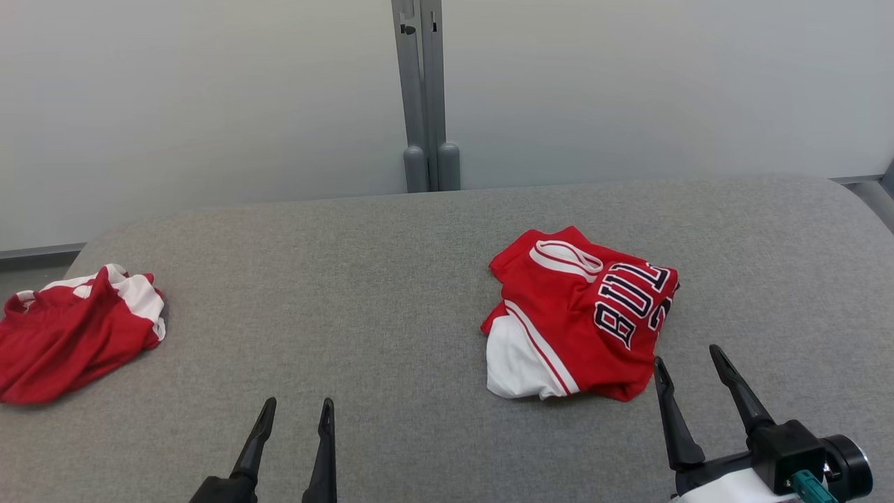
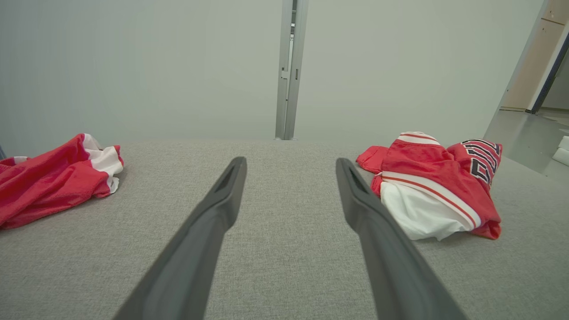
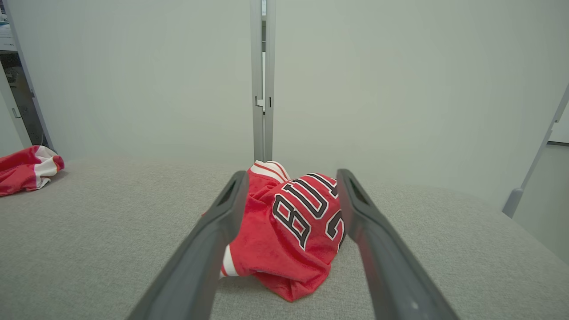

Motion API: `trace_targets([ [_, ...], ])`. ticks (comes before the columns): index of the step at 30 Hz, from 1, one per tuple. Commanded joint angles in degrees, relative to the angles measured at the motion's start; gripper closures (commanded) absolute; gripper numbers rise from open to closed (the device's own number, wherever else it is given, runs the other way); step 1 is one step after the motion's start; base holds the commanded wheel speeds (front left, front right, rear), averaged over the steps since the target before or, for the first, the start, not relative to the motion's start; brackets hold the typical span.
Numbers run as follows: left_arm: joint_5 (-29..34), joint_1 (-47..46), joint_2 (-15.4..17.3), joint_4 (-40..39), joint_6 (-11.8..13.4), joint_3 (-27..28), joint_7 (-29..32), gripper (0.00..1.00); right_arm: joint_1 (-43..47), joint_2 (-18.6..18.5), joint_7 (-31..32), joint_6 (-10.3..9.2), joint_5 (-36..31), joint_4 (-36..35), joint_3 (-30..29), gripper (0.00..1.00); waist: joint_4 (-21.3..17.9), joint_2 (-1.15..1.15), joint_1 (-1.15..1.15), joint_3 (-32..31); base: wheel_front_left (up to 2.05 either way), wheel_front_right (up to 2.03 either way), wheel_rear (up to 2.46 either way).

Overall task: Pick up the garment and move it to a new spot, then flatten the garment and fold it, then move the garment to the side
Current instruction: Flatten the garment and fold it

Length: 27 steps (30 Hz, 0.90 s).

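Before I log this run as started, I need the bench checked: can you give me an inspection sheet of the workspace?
Surface: grey fabric-covered table, flat, with rounded far corners.
Job's things: red and white jersey with dark lettering, crumpled on the robot's right half of the table, not held, not yet flattened or folded.
Clutter: second red and white garment, bunched at the table's left edge, well apart from the jersey.
Grippers: left gripper open and empty over bare table; right gripper open and empty, aimed at the jersey's near edge, not closed on it.
Cables: nothing seen.
Surroundings: pale wall panels behind the table, joined by a grey metal post.
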Motion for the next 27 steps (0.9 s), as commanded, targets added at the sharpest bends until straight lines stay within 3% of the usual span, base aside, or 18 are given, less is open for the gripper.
trace_targets([
  [1, -0.05, -0.53, 0.06, 0.03, 0.25, 0.08, -0.01, 0.00, -0.35, -0.07, -0.01, -0.10, 0.42, 0.21, 0.08, 0.00, 0.03, 0.00, 0.00, -0.03, 0.00, 0.00, 0.00],
  [27, -0.01, -1.34, 0.05, 0.65, 0.64, -0.61, -0.01, 0.00, -0.79, -0.07, -0.01, -0.10, 0.42, 0.77, 0.21, 0.00, 0.39, 0.00, 0.00, 0.06, 0.00, 0.00, 0.00],
])
